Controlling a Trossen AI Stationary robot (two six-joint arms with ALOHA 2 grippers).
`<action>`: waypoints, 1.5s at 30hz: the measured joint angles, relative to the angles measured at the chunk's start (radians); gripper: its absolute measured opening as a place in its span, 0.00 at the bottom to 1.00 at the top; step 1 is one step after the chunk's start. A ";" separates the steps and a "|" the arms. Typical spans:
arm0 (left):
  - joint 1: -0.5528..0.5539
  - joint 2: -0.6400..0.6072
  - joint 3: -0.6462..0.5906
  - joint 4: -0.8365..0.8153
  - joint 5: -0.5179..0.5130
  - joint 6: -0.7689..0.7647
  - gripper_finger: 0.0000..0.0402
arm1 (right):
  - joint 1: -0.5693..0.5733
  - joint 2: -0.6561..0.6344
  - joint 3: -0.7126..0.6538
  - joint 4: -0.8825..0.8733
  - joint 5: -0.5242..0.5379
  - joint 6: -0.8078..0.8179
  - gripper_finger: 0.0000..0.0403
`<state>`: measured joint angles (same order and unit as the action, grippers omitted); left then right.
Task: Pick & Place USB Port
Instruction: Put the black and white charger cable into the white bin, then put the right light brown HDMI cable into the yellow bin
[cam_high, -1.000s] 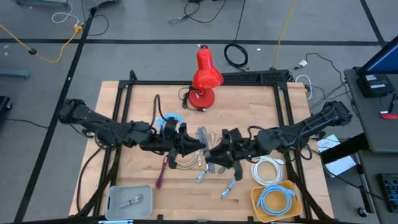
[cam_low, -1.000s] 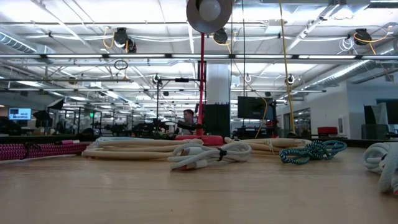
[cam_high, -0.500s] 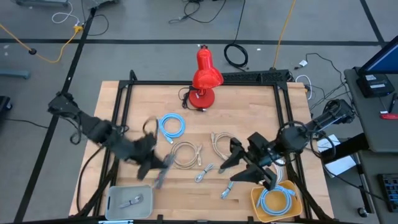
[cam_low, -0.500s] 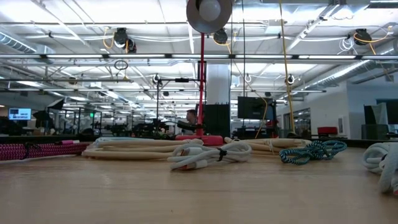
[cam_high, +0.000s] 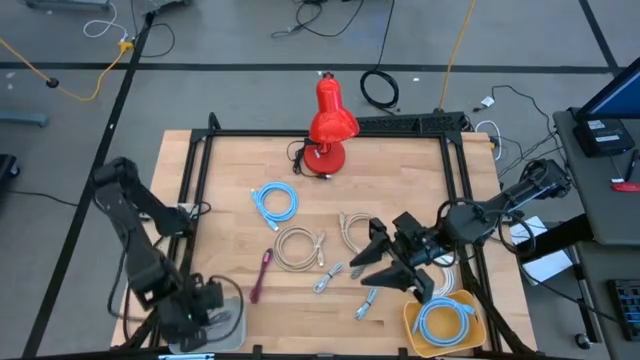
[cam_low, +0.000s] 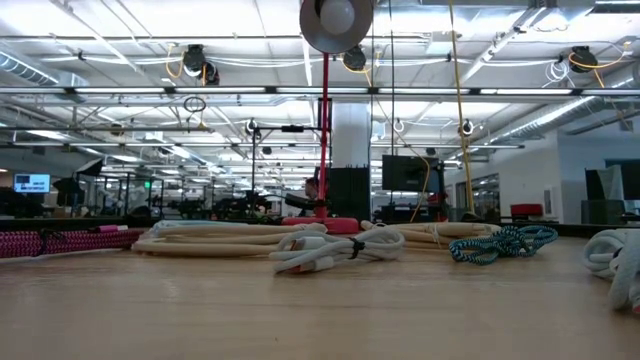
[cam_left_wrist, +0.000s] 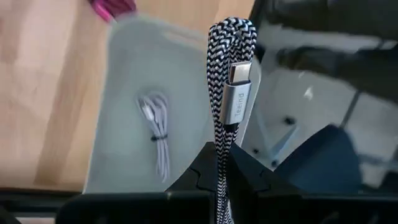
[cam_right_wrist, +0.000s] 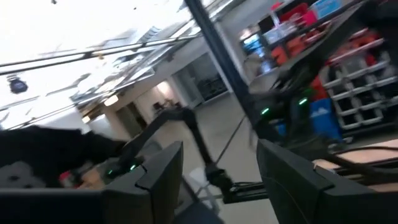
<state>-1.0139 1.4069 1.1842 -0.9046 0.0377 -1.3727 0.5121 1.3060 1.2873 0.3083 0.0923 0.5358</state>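
Observation:
In the left wrist view my left gripper (cam_left_wrist: 222, 155) is shut on a black-and-white braided USB cable (cam_left_wrist: 227, 56), whose silver USB-C plug (cam_left_wrist: 238, 93) shows. In the high view it (cam_high: 215, 305) hangs over the grey tray (cam_high: 185, 318) at the table's near left corner. A small white cable (cam_left_wrist: 157, 127) lies in the tray. My right gripper (cam_high: 368, 255) is open above the table's middle right, beside loose cables, and touches nothing. In its wrist view the gripper (cam_right_wrist: 217, 174) looks into the room. My left gripper pinches the folded bundle of the braided cable (cam_left_wrist: 221, 146) between its two fingers, several strands together. The folded loop and the USB-C plug stick out beyond the fingertips. The cable is lifted clear, above the grey tray.
A blue coil (cam_high: 275, 201), two beige coils (cam_high: 298, 247) (cam_high: 352, 228), a magenta cable (cam_high: 260, 275) and silver-ended cables (cam_high: 328, 278) (cam_high: 366, 300) lie mid-table. A white coil (cam_high: 432, 272) and a yellow bowl holding a blue cable (cam_high: 440, 322) sit near right. A red lamp (cam_high: 328, 125) stands at the far edge.
My left gripper has swung from the table's middle to the near left corner, carrying the braided cable to above the grey tray. My right gripper has drawn back from the middle toward the table's right and near side.

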 joint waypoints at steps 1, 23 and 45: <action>-0.011 0.020 0.001 -0.006 0.013 0.000 0.03 | 0.000 0.000 0.000 -0.001 0.014 -0.004 0.49; 0.073 0.195 0.000 -0.043 0.075 0.245 0.05 | -0.042 0.000 -0.001 -0.043 0.038 0.001 0.49; 0.074 0.058 0.000 -0.125 -0.218 -0.118 0.24 | -0.041 0.000 -0.001 -0.059 0.037 0.021 0.49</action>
<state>-0.9397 1.4645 1.1847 -1.0299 -0.1801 -1.4903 0.4716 1.3060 1.2861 0.2494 0.1295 0.5568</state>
